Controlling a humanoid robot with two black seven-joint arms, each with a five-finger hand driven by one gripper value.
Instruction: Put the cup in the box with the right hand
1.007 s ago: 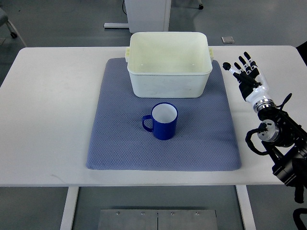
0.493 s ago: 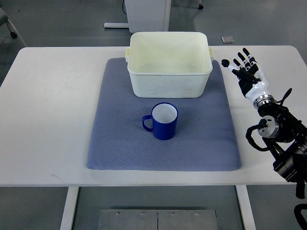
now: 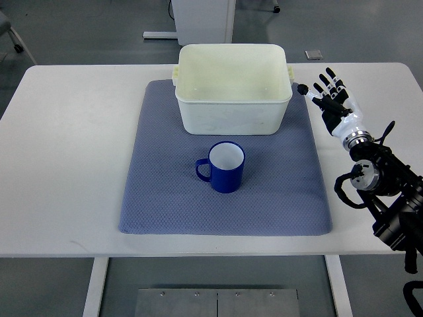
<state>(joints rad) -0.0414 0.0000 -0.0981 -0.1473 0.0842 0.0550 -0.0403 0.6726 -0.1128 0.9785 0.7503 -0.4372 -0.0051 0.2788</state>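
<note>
One cup (image 3: pixel 227 167) stood upright on the mat (image 3: pixel 165 198), just before the box (image 3: pixel 233 97); the right hand (image 3: pixel 332 102), fingers spread and empty, should approach opposite its left-pointing handle.

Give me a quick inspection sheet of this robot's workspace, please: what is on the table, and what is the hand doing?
Surface: white table with a blue-grey mat in the middle.
Job's things: blue cup upright on the mat, empty, handle to the picture's left; cream box behind it, empty, apart from the cup.
Clutter: nothing seen on the table.
Hands: right hand over the table right of the box, fingers spread, holding nothing; left hand not in view.
Cables: black cables looped along the right arm.
Surroundings: grey floor, a white base beyond the table, a small plate on the floor.
</note>
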